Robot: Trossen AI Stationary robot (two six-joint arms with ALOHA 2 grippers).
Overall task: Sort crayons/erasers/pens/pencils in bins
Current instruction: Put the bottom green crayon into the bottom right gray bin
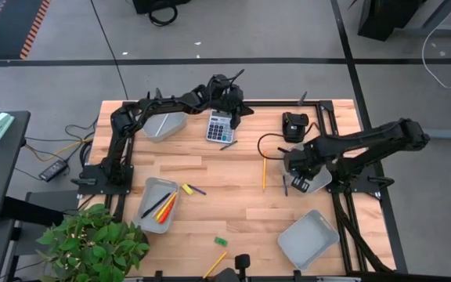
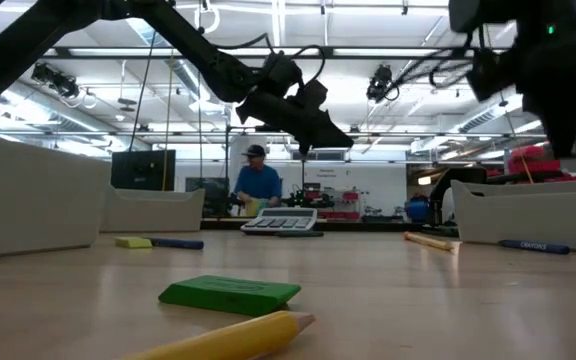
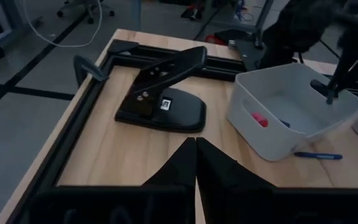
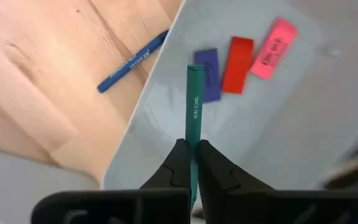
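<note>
My right gripper (image 4: 192, 155) hangs over the right bin (image 1: 321, 183), shut on a teal crayon (image 4: 194, 106) printed NON-TOXIC. Purple (image 4: 209, 73), red (image 4: 237, 63) and pink (image 4: 273, 47) erasers lie on that bin's floor. A blue pen (image 4: 132, 61) lies on the table beside the bin. My left gripper (image 3: 196, 155) is shut with nothing in it, raised above the calculator (image 1: 219, 125) at the table's far side. From the left wrist view the crayon (image 3: 333, 90) shows as a thin stick hanging above the bin (image 3: 291, 118). My right gripper pinches the teal crayon's end (image 4: 194, 144) between its two fingers, coming from above and pointing down. The crayon lies about level, across the line of the fingers. Its free end (image 4: 195, 70) is clear above the bin's floor.
A black punch-like device (image 1: 294, 125) stands far right. Further bins lie far left (image 1: 163, 125), near left (image 1: 156, 205) with bright sticks inside, and near right (image 1: 308, 239). A pencil (image 1: 263, 174), green eraser (image 1: 220, 241), yellow pencil (image 1: 215, 265) and plant (image 1: 92, 243) are around.
</note>
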